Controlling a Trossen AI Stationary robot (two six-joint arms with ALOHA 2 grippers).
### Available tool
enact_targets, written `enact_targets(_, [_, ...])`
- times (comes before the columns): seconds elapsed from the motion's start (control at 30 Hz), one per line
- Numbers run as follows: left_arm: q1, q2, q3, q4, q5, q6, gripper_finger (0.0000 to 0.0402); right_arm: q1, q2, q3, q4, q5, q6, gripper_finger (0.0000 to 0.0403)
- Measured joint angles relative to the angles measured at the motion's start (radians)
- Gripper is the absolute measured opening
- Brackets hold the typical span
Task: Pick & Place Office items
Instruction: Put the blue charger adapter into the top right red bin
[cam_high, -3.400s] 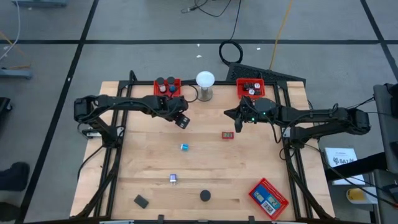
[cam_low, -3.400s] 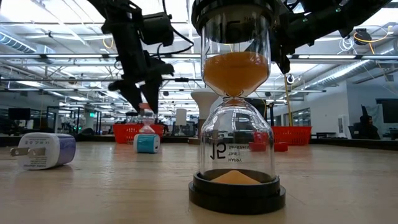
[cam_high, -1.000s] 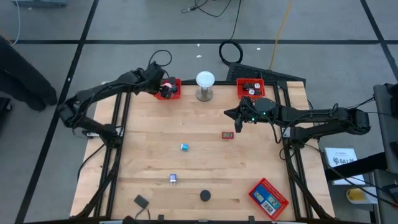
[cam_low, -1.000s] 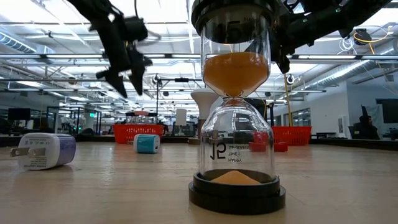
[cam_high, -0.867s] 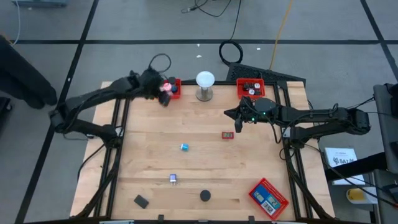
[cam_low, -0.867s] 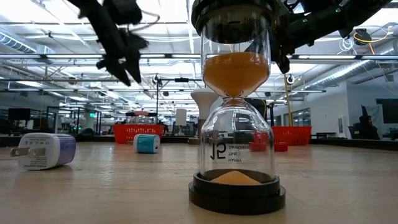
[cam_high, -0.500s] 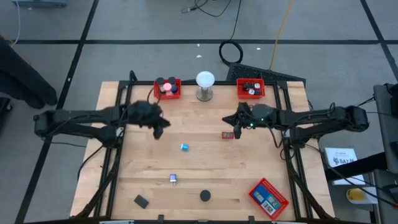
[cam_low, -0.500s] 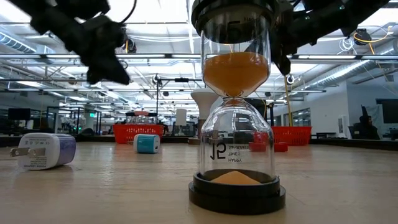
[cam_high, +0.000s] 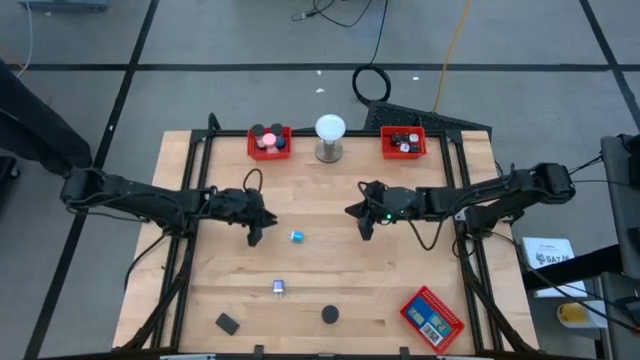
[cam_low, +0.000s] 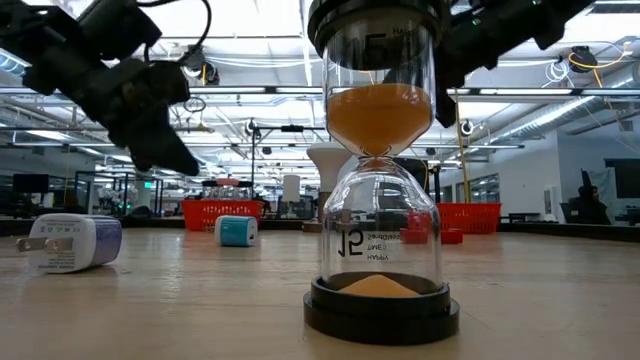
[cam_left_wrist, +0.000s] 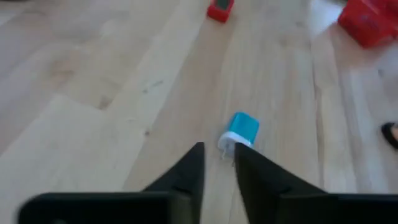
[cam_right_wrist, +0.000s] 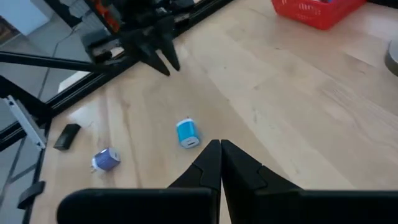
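**Approach geometry: blue charger plug, two arms converging**

My left gripper (cam_high: 256, 236) hangs over the middle-left of the tabletop (cam_high: 330, 280). Its fingers (cam_left_wrist: 186, 171) stand nearly together, a thin gap between the tips, and hold nothing. My right gripper (cam_high: 364, 231) hangs over the middle-right; its fingers (cam_right_wrist: 211, 163) are pressed tip to tip, also empty.

The nearest item is the blue charger plug (cam_high: 297, 236). It lies on the bare wood between the two grippers, just beside the left one and further from the right. In the left wrist view the plug (cam_left_wrist: 239, 132) sits straight ahead of the fingertips, slightly off to one side, with its long axis running obliquely away from me and its white pronged end nearer. I judge the left arm the better placed. The fingers must spread before descent and close across the short sides.

Surroundings:
- A small red block (cam_left_wrist: 219, 10) lies beyond the plug, near the right gripper.
- A purple-and-white plug (cam_high: 279, 288), an hourglass with black end caps and a black block (cam_high: 227, 323) lie toward the near edge, well apart.
- A red tray (cam_high: 270, 141) with items stands at the far edge; a second tray (cam_high: 403, 142) stands to its right.
- A white globe lamp (cam_high: 329, 137) stands between them.

Nothing lies between the left fingers and the blue plug. The risk is both arms meeting over it.
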Motion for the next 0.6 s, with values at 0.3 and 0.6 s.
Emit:
enact_targets(0.3, [-0.056, 0.204, 0.000, 0.197, 0.022, 0.193, 0.0243, 0.007, -0.002, 0.014, 0.005, -0.001, 0.018, 0.0000])
enact_targets(0.6, [-0.065, 0.379, 0.001, 0.287, 0.020, 0.205, 0.0267, 0.007, -0.003, 0.014, 0.005, -0.001, 0.016, 0.0000])
